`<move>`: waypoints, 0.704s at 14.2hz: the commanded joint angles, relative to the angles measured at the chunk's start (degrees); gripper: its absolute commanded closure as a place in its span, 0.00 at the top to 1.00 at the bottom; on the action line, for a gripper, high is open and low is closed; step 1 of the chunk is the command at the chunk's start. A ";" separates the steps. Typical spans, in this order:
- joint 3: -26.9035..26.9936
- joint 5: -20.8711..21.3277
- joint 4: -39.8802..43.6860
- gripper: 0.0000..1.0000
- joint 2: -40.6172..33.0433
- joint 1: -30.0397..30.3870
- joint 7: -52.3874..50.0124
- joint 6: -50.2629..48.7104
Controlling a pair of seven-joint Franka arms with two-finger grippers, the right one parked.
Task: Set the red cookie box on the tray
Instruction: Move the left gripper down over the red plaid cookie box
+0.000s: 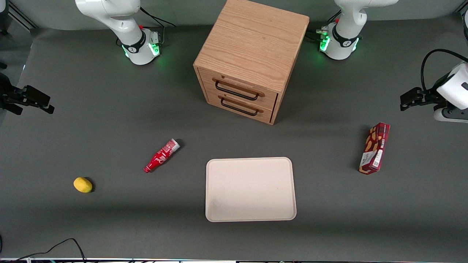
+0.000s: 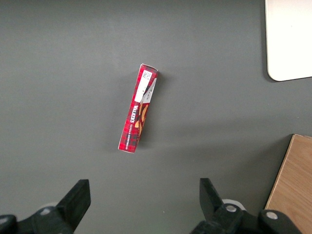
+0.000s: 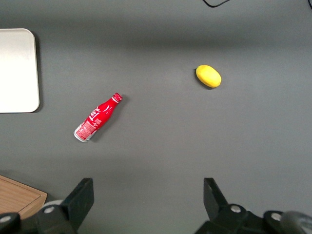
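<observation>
The red cookie box (image 1: 374, 148) lies flat on the grey table toward the working arm's end; the left wrist view shows it too (image 2: 139, 109), plaid, with its white label at one end. The cream tray (image 1: 250, 189) sits empty near the middle of the table, nearer the front camera than the cabinet; one of its corners shows in the left wrist view (image 2: 290, 39). My left gripper (image 1: 405, 103) hangs above the table, farther from the front camera than the box and apart from it. It is open and empty (image 2: 144, 195).
A wooden two-drawer cabinet (image 1: 252, 58) stands at the table's middle, farther from the front camera than the tray. A red soda bottle (image 1: 161, 155) and a yellow lemon (image 1: 83, 185) lie toward the parked arm's end.
</observation>
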 commanded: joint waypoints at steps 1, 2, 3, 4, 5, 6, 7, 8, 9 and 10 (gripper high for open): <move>0.07 0.11 -1.35 1.00 -1.33 0.11 0.88 0.69; 0.07 0.11 -0.91 1.00 -1.16 0.02 0.71 0.34; 0.07 0.20 -0.47 1.00 -1.07 0.11 0.88 0.08; 0.07 0.20 -0.55 1.00 -0.98 0.11 0.88 0.08; 0.07 0.37 -0.56 1.00 -0.81 0.11 0.88 0.25; 0.07 0.55 -0.64 1.00 -0.63 -0.07 0.80 0.16; 0.07 0.64 -0.64 1.00 -0.54 0.19 0.88 0.16; 0.85 0.55 -0.64 1.00 0.85 0.72 5.15 0.86; 1.03 0.55 -0.64 1.00 1.91 2.20 9.02 1.65; 1.03 0.29 -0.64 1.00 3.22 3.69 11.58 2.70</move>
